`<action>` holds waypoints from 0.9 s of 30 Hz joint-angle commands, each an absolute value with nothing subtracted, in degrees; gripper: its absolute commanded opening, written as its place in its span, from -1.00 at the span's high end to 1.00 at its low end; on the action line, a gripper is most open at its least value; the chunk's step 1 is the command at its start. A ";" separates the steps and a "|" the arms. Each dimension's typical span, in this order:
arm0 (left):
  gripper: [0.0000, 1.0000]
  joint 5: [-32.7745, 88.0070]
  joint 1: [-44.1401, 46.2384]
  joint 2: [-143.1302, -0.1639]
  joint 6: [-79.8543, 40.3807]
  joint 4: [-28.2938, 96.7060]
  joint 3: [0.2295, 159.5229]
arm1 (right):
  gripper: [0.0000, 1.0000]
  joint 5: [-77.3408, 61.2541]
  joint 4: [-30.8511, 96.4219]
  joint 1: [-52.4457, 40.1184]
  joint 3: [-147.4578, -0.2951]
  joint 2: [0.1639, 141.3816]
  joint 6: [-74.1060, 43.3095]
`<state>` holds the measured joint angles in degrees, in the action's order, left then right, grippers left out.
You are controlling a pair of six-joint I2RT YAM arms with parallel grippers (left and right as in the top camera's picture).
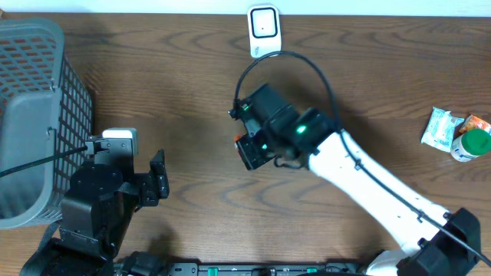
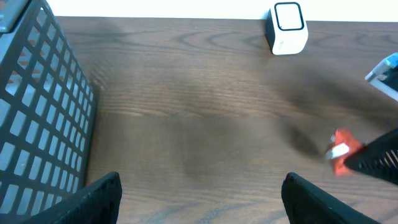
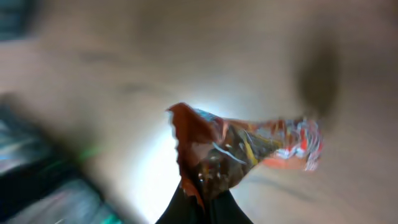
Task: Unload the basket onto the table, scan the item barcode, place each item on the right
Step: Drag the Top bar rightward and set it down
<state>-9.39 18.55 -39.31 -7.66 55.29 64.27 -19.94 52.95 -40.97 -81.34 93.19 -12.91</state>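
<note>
Pinched tight in the right gripper (image 3: 203, 205), a crumpled orange snack packet (image 3: 242, 146) fans out just past its closed fingertips, over the middle of the wooden table (image 1: 184, 92). Nearby, the left gripper (image 2: 200, 190) hangs wide open and empty beside the grey basket (image 1: 31, 115). Farther back stands the white scanner (image 1: 263, 29), well apart from the packet.

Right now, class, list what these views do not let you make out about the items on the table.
- Barcode on the snack packet: right wrist view, motion blur smears all print.
- Packet, overhead: largely hidden under the right gripper.
- Packet, left wrist view: partly covered by that gripper's dark fingers.
- Labels on pouch and green-capped bottle: overhead, too small.
</note>
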 commanded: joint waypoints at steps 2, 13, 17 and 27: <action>-0.65 -9.91 18.57 -39.22 -7.53 55.29 65.10 | 0.98 -59.86 54.37 -34.09 -81.32 92.90 0.97; -0.65 -9.91 18.57 -39.22 -7.53 55.29 65.10 | 0.97 -89.41 34.11 -29.32 -62.65 93.38 27.11; -0.65 -9.91 18.57 -39.22 -7.53 55.29 65.10 | 0.97 -89.32 19.51 -29.30 -57.41 95.24 14.92; -0.65 -9.91 18.57 -39.22 -7.53 55.29 65.10 | 0.97 -88.16 14.09 -24.58 -56.51 104.07 9.98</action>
<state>-9.39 18.55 -39.31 -7.66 55.29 64.27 -86.00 14.20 -26.81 -56.86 101.38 12.16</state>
